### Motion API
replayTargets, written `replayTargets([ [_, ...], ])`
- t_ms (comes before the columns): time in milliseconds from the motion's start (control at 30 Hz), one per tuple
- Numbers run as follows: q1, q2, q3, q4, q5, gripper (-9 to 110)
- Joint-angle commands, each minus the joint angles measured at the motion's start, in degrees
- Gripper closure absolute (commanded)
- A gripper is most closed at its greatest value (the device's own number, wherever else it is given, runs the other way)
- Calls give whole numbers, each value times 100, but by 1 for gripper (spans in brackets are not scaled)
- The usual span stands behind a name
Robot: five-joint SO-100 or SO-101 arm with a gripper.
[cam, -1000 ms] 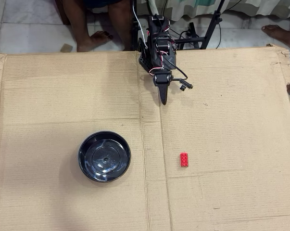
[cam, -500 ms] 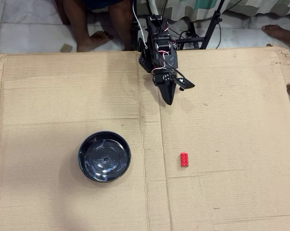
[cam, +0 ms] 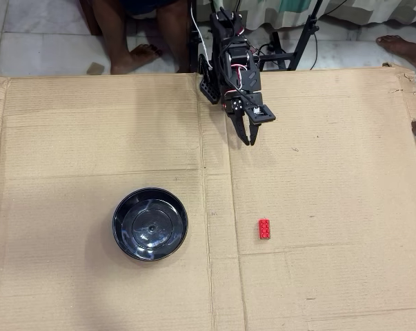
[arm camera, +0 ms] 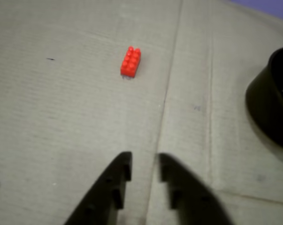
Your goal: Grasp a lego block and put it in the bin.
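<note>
Cardboard fills my wrist view: a flat brown surface with a crease running from near to far. My end effector enters from the near edge, its two dark fingers apart by a narrow gap and holding nothing. The lego block lies farther out and a little left of that gap, studs up, well clear of my fingertips. The bin shows only as a black curved wall at the right edge.

From the overhead view, my end effector points down over the surface at its far side. The lego block lies nearer, slightly to the right. The bin sits left of the block, well apart from it, and is empty.
</note>
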Motion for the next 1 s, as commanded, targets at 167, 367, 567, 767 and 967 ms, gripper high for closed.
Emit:
replayTargets([
  [167, -132, -1890, -1485, -606, 984, 81],
  [367, -272, -3349, -2127, -1582, 2303, 81],
  [567, -431, -4799, -3129, -1960, 3261, 81],
  [767, -448, -6346, -4474, -1986, 3560, 81],
  [967, -448, -7980, -5871, -1986, 3568, 81],
])
